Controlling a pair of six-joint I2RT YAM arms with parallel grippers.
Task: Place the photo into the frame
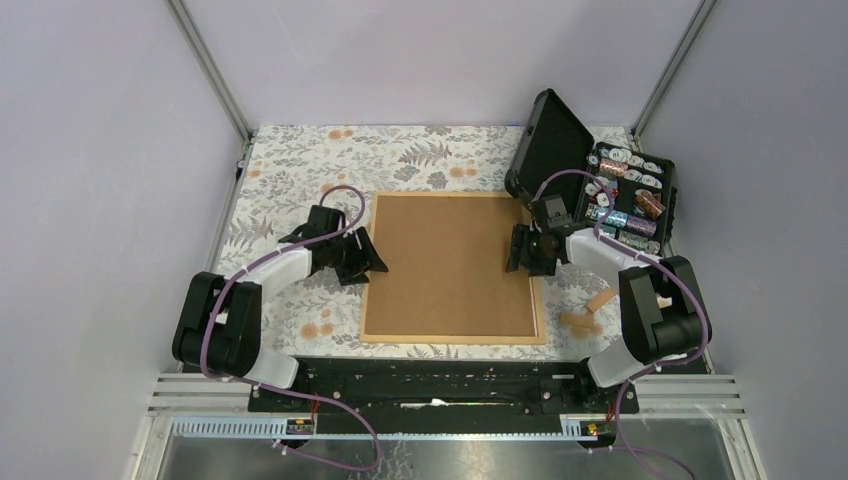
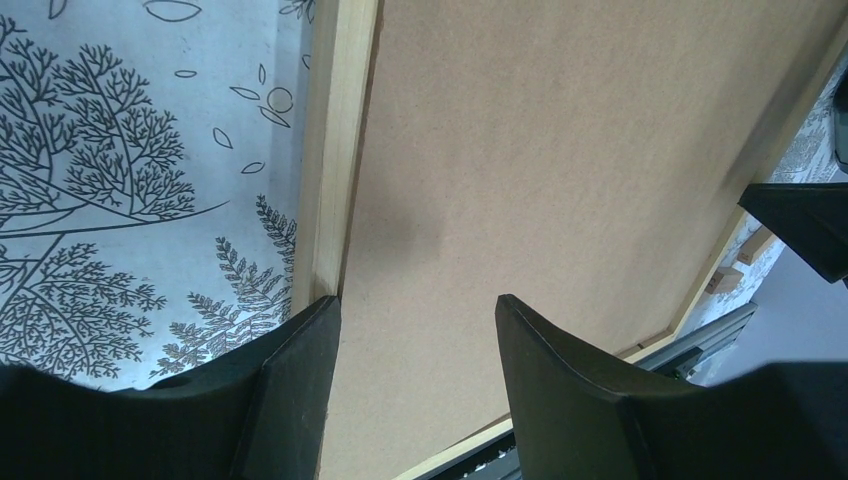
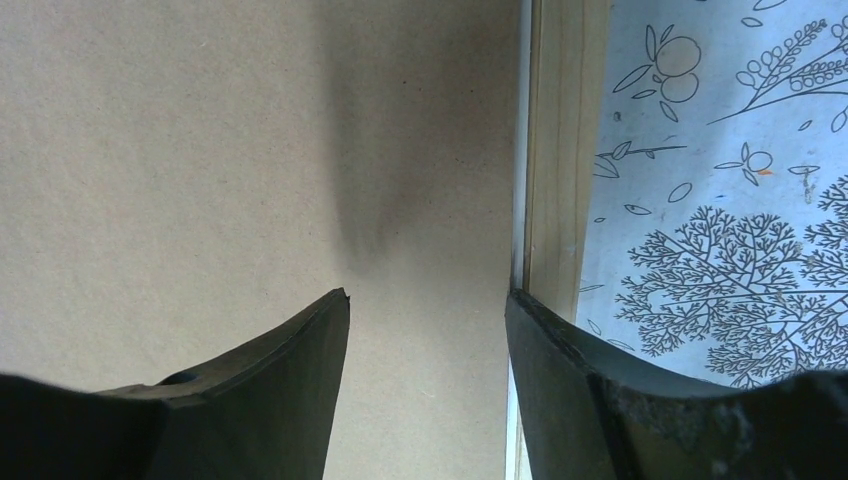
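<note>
The light-wood frame (image 1: 452,341) lies flat in the middle of the table, filled by a plain brown backing board (image 1: 450,265). The photo is hidden. My left gripper (image 1: 372,258) is at the frame's left side and my right gripper (image 1: 520,258) at its right side. In the left wrist view the left gripper (image 2: 418,305) stands open over the board (image 2: 560,150), its outer finger at the moulding (image 2: 335,140). In the right wrist view the right gripper (image 3: 428,298) is open over the board (image 3: 200,150), one finger at the moulding (image 3: 560,150). Nothing is between either pair of fingers.
An open black hard case (image 1: 545,150) holding several small spools (image 1: 625,195) stands at the back right, close behind my right arm. Two small wooden blocks (image 1: 590,310) lie right of the frame's near corner. A floral cloth (image 1: 300,160) covers the table.
</note>
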